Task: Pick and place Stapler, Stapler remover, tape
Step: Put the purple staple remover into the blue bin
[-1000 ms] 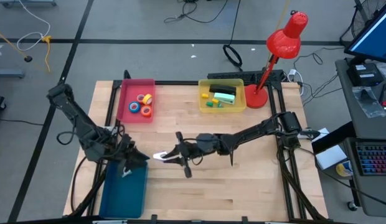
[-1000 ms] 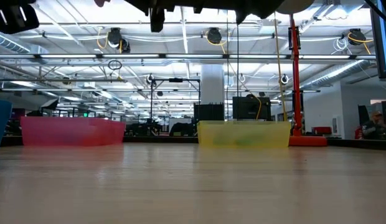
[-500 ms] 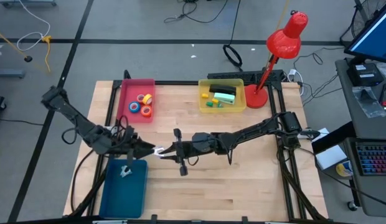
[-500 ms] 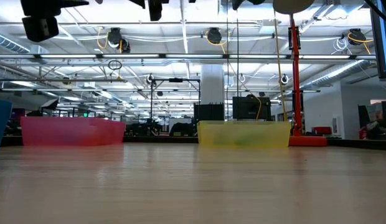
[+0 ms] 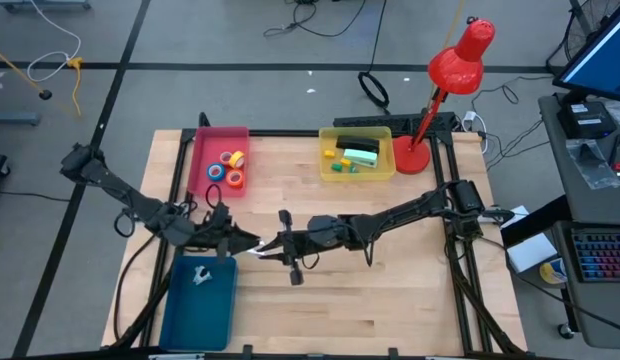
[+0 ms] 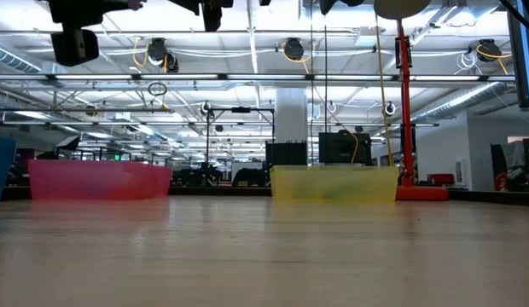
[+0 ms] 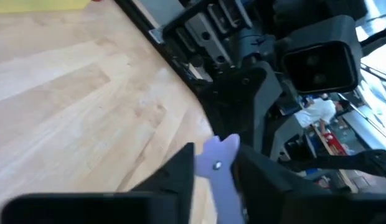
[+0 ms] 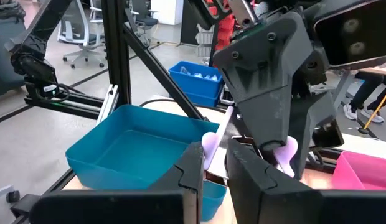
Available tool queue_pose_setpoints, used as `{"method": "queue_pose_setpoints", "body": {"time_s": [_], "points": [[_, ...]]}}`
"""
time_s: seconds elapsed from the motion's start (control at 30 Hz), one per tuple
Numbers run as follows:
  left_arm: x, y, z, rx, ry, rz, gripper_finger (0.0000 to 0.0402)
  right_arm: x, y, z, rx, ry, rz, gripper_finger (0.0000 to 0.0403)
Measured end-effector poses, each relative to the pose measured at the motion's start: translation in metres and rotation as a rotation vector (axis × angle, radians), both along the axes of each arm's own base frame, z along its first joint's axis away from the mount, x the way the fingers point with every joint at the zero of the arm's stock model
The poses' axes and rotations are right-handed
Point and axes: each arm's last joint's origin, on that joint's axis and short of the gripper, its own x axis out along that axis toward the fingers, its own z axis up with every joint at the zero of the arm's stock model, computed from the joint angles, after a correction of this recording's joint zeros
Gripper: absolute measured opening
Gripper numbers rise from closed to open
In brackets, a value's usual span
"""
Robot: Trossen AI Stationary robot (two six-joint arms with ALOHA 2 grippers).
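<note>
Evidently both arms met over the middle of the desk (image 5: 390,260), their jaws facing each other around one small pale lilac tool, the staple remover (image 7: 219,171). The right gripper (image 8: 215,163) had its jaws closed on one end of that remover, the lilac piece standing up between the two dark fingers (image 8: 190,168) in its wrist view. The left gripper (image 7: 213,174) had its jaws on either side of the other end, close against it, though whether they truly pinched it could not be told. From above, the left gripper (image 5: 240,243) and the right gripper (image 5: 273,245) sat tip to tip, held above the wood, just beyond the far right corner of the blue bin (image 5: 200,305) at the near left. A small pale object (image 5: 201,275) lay inside that bin. At the far left stood the pink bin (image 5: 203,160) with the tape rolls (image 5: 231,168) in it. To its right the yellow bin (image 5: 385,165) held small green and yellow blocks (image 5: 352,155), and the red lamp (image 5: 445,85) rose beside it.
</note>
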Motion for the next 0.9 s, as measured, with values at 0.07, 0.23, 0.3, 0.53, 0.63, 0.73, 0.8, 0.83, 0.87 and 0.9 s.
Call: {"method": "queue_pose_setpoints", "body": {"time_s": [0.07,0.23,0.3,0.53,0.63,0.73,0.8,0.83,0.87,0.9], "points": [[0.002,0.000,0.001,0.005,-0.010,-0.020,0.0080,0.000,0.000,-0.001,-0.001,0.008,0.000,0.0040],[0.003,0.000,0.001,0.016,-0.013,-0.055,0.0013,0.000,0.000,-0.001,0.003,0.011,0.004,0.0043],[0.003,-0.001,0.001,0.000,-0.012,-0.061,0.0017,-0.001,0.002,-0.001,0.002,0.013,0.009,0.0046],[0.002,-0.003,0.000,-0.031,0.001,-0.106,0.0008,-0.002,0.007,-0.001,0.025,0.033,0.015,0.0084],[0.000,-0.005,-0.002,-0.046,0.031,-0.135,0.0003,-0.003,0.010,-0.002,0.025,0.043,0.020,0.0098],[-0.002,-0.008,-0.004,-0.061,0.051,-0.154,0.0004,-0.003,0.011,-0.003,0.024,0.050,0.022,0.0108],[-0.003,-0.009,-0.004,-0.072,0.058,-0.167,0.0003,-0.003,0.011,-0.003,0.025,0.060,0.023,0.0113],[-0.003,-0.010,-0.005,-0.074,0.061,-0.173,0.0003,-0.003,0.011,-0.004,0.029,0.064,0.023,0.0116],[-0.004,-0.011,-0.005,-0.079,0.063,-0.176,0.0003,-0.003,0.011,-0.004,0.039,0.068,0.023,0.0118],[-0.004,-0.011,-0.005,-0.081,0.063,-0.181,0.0003,-0.003,0.011,-0.004,0.047,0.070,0.024,0.0120]]}}
